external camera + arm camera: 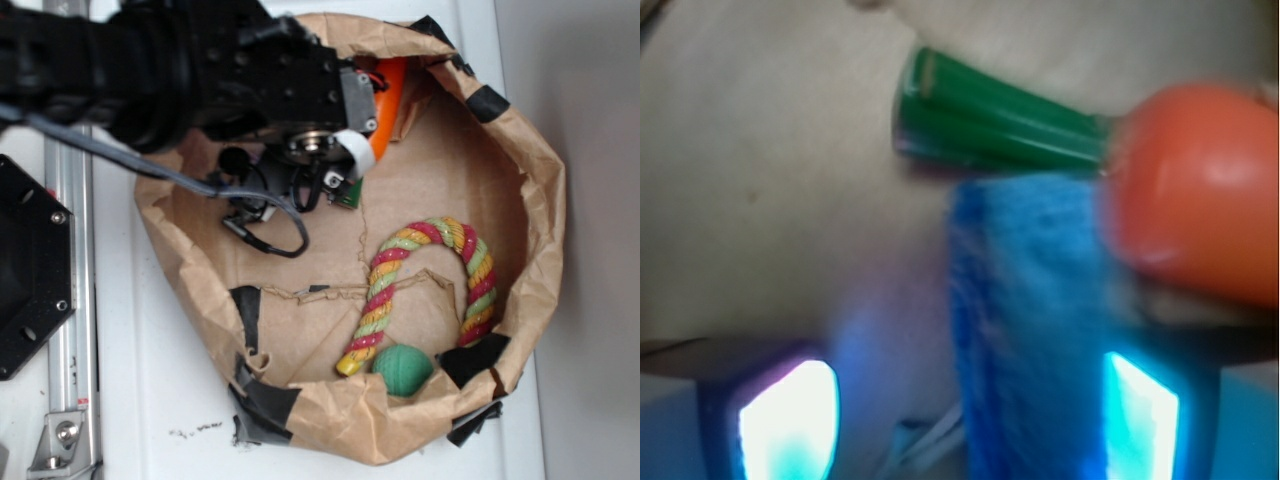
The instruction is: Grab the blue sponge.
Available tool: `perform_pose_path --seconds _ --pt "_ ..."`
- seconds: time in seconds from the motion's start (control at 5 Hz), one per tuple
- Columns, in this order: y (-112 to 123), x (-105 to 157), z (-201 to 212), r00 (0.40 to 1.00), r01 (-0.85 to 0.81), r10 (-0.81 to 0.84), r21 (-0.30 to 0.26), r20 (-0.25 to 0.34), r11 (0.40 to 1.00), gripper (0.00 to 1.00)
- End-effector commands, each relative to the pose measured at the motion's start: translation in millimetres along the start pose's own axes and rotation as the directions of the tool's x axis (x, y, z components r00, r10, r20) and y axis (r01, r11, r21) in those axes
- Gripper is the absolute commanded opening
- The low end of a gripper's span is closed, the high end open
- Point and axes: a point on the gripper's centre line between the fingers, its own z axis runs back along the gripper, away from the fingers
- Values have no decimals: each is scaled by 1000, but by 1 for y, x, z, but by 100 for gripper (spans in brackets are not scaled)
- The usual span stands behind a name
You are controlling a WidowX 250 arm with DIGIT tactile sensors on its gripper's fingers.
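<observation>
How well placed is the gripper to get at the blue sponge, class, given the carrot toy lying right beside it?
Probably yes. In the wrist view the blue sponge already lies between the open fingers of the gripper. The carrot toy crowds the sponge's far end and may get nudged, but it does not block the fingers.

Blue sponge (1025, 330) seemingly fuzzy foam; carrot (1200, 190) glossy plastic.

The sponge (1025, 330) lies between the end effector (960, 415) fingers, beside the carrot (1200, 190).
</observation>
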Motion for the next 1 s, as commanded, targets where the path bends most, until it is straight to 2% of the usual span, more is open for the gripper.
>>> perform_pose_path --seconds 0.0,0.2,0.4,0.6,0.8 --pt "1 -2 5 999 8 -6 -52 48 999 100" --pt "5 -4 6 999 -23 25 -61 42 998 78" --pt "3 -6 9 999 -22 27 -97 47 995 0" --pt "6 -11 18 999 -41 45 -139 28 989 0" --pt "7 -11 37 990 -134 139 -137 22 981 0"
